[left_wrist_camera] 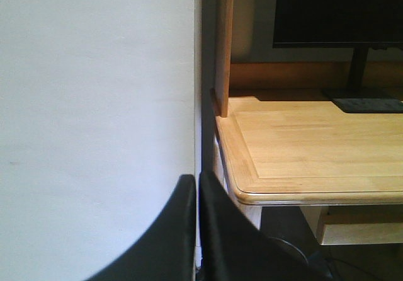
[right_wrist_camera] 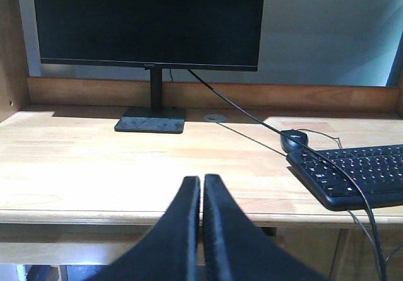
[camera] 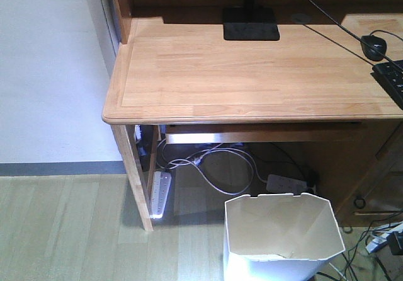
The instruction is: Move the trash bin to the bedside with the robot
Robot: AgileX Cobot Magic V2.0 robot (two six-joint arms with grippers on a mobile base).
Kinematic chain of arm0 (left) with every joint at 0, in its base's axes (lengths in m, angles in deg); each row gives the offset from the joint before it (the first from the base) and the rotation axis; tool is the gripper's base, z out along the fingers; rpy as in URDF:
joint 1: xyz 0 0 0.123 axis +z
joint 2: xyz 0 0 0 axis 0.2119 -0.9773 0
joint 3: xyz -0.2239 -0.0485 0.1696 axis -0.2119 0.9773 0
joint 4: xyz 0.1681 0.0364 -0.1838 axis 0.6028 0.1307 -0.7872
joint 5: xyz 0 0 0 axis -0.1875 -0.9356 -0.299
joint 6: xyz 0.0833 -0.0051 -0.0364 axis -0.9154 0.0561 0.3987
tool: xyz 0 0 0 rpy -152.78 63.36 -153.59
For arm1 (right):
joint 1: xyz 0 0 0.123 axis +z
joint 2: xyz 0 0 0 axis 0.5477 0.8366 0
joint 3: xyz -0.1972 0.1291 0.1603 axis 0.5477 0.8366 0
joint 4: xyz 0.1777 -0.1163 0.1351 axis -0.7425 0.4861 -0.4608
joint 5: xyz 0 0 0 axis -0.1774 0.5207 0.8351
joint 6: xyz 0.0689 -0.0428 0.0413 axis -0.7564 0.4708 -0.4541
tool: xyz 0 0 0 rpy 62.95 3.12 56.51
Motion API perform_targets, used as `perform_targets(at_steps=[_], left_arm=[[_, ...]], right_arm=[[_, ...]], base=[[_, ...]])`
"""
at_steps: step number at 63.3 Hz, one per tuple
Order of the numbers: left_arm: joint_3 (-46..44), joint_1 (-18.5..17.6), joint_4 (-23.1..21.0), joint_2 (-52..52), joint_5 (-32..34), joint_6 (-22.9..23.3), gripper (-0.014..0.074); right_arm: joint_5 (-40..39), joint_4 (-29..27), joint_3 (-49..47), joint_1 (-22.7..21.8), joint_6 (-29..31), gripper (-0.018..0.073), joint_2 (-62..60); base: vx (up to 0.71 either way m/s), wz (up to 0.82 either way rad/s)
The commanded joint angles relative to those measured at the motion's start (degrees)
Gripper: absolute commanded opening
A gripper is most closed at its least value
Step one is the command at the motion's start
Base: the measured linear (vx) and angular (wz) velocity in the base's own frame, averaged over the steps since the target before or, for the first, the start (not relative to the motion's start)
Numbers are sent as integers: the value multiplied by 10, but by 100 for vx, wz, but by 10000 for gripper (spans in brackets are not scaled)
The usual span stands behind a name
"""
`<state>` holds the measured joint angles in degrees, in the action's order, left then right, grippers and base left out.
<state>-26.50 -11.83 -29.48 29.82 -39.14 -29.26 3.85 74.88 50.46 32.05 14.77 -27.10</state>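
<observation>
— Desk [camera: 252, 73] fills the front view; bin [camera: 277, 243] sits on the floor [camera: 63, 230] at 5 o'clock, just before it. Bed not in view.
— Grippers?
— Left gripper [left_wrist_camera: 196, 189] and right gripper [right_wrist_camera: 201, 189] both pressed together, holding nothing, well above the bin.
— Risks?
— Cables [camera: 196, 161] at the bin's 12 and 3 o'clock could snag it; thin rim may flex and slip; dragging could tip it.
</observation>
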Motion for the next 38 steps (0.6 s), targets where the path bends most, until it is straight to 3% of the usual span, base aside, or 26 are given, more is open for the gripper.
perform_targets(at_steps=[1, 27, 38], left_arm=[[16, -2, -5, 6, 41, 5, -6], [16, -2, -5, 6, 41, 5, -6], [16, -2, -5, 6, 41, 5, -6]], right_arm=[[-46, 9, 10, -3, 9, -11, -7], [-71, -20, -10, -3, -23, -11, -7], [-9, -20, -76, -3, -23, -11, 35]], base=[[0, 0], [0, 0], [0, 0]])
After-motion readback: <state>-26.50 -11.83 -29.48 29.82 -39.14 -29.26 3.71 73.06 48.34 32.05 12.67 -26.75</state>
